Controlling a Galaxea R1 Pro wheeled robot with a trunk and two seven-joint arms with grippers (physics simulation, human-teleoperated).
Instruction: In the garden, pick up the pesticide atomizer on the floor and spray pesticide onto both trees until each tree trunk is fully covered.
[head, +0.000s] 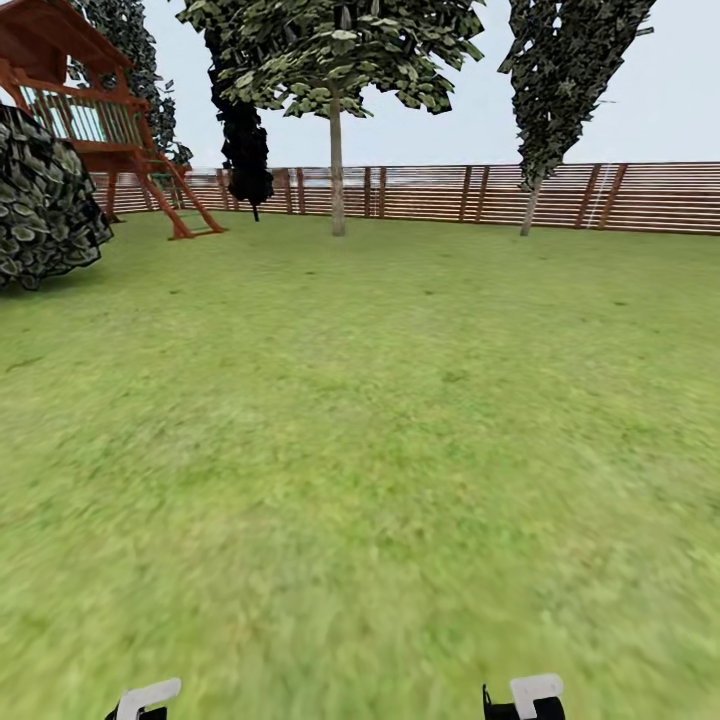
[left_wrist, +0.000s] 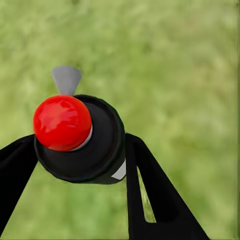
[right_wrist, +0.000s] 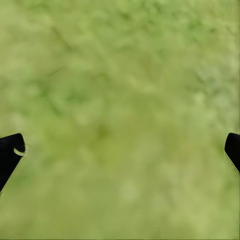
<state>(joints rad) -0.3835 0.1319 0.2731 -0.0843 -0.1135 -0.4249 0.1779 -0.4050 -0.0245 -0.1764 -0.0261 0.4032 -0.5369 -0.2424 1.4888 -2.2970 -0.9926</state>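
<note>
1. While the head view looks out across a wide green lawn (head: 380, 420), a brown slatted fence (head: 640, 197) closes it off at the far side
2. Two trees stand in front of that fence: one near the middle (head: 337, 60) with a pale thin-looking trunk (head: 338, 170) and a leafy crown, and another further right (head: 565, 70) whose trunk (head: 528, 210) leans slightly
3. A narrow near-black conifer (head: 245, 150) stands left of the middle tree, a red wooden playset (head: 100, 110) sits at the far left, and a dark leafy bush (head: 45, 200) is nearer on the left edge
4. White and black parts of the two arms show at the bottom edge of the head view, well apart from each other
5. The left gripper (left_wrist: 80, 150) pinches the pesticide atomizer (left_wrist: 82, 140) between its black fingers (left_wrist: 155, 195); the atomizer is a round black body with a glossy red knob (left_wrist: 62, 122) and a grey nozzle (left_wrist: 66, 79), held above the grass
6. The right gripper (right_wrist: 122, 155) has its fingers (right_wrist: 10, 155) spread wide with nothing between them, blurred grass beneath
</note>
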